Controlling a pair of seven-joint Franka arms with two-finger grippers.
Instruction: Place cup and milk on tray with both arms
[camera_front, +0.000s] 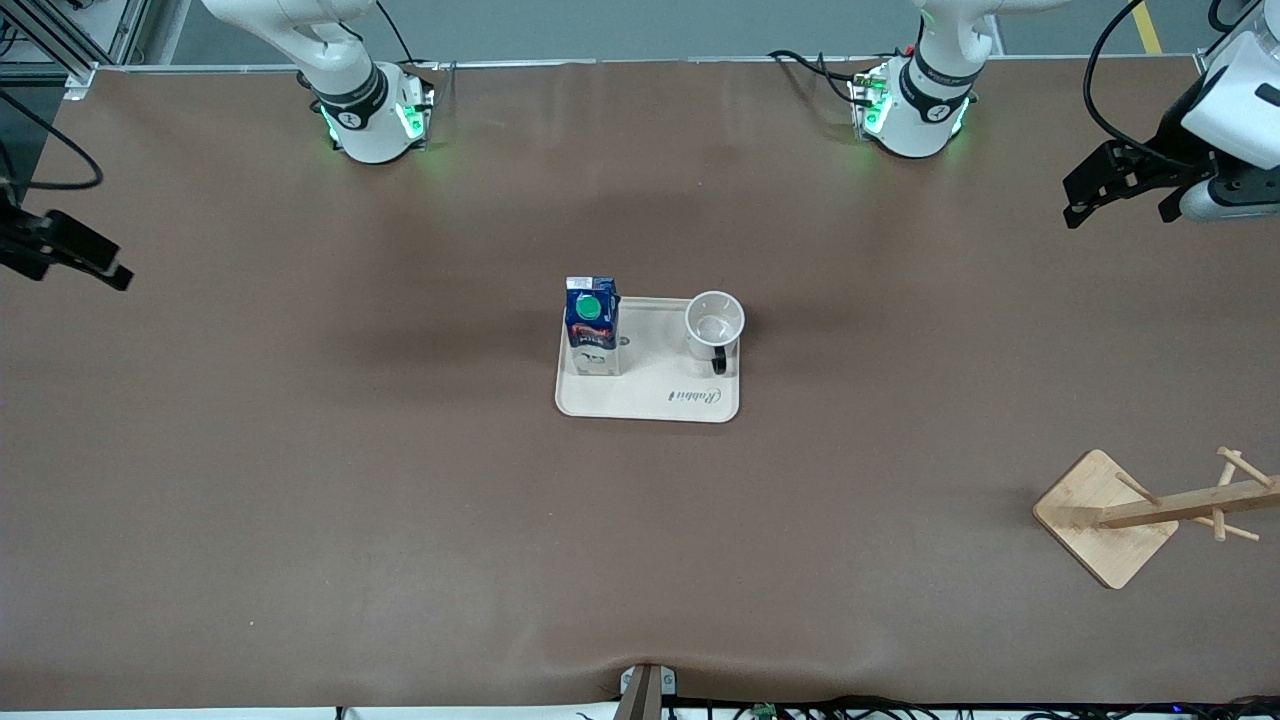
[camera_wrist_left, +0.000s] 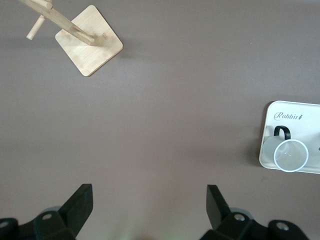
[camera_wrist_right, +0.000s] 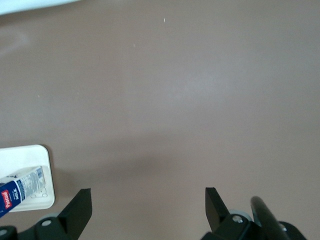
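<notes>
Front view: one milk (camera_front: 592, 326) carton, blue top, green cap, and one white cup (camera_front: 714, 325) stand upright on the cream tray (camera_front: 650, 400) mid-worktop (camera_front: 300, 500). Left claw (camera_front: 1120, 190) and right claw (camera_front: 75, 258) hover wide open, empty, over the worktop's ends.

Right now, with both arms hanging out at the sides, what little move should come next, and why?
Probably none beyond parking: the milk and the cup stand upright on the tray, while the left pincer and the right pincer hang open and empty over the table's ends.
</notes>
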